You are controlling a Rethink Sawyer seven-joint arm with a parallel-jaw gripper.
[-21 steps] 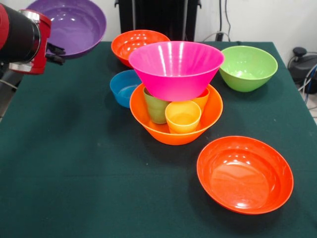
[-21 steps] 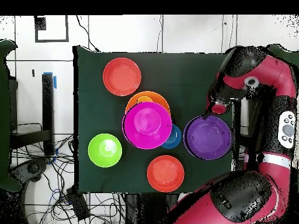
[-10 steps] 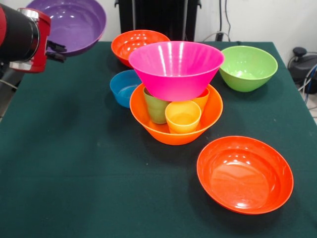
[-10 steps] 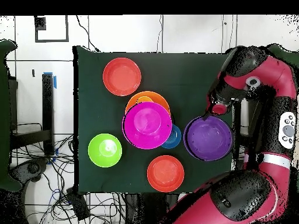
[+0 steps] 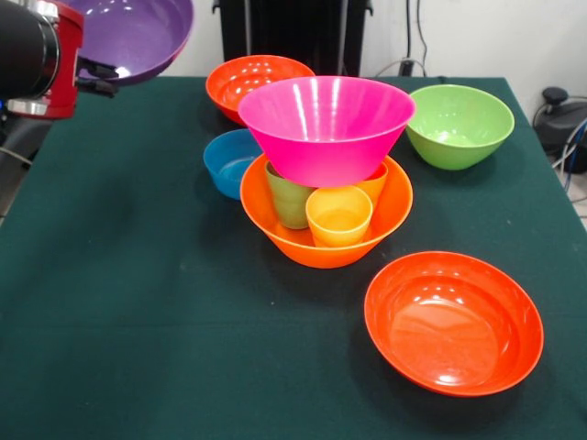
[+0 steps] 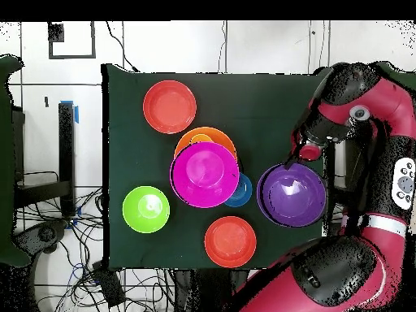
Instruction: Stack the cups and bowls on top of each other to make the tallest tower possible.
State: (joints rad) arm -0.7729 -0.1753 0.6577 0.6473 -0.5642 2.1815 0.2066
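The tower stands mid-table: a light orange bowl [image 5: 312, 246] holds a green cup [image 5: 287, 199], a yellow cup [image 5: 338, 216] and an orange cup [image 5: 375, 182], and a large pink bowl [image 5: 326, 124] rests on the cups. At the far left my gripper [image 5: 99, 78] is shut on the rim of the purple bowl [image 5: 138, 32], which hangs tilted above the table. From overhead the purple bowl [image 6: 292, 195] sits at the table's right edge, with the gripper [image 6: 294, 161] on its upper rim and the pink bowl [image 6: 205, 173] covering the cups.
A small blue bowl [image 5: 225, 162] touches the tower's left side. One red-orange bowl [image 5: 248, 78] lies behind it, another [image 5: 454, 321] at the front right. A lime green bowl [image 5: 459, 124] sits at the back right. Dark green cloth [image 5: 138, 302] covers the table.
The arm has risen and drawn outward, carrying the purple bowl higher and a little further from the tower. Nothing else has moved.
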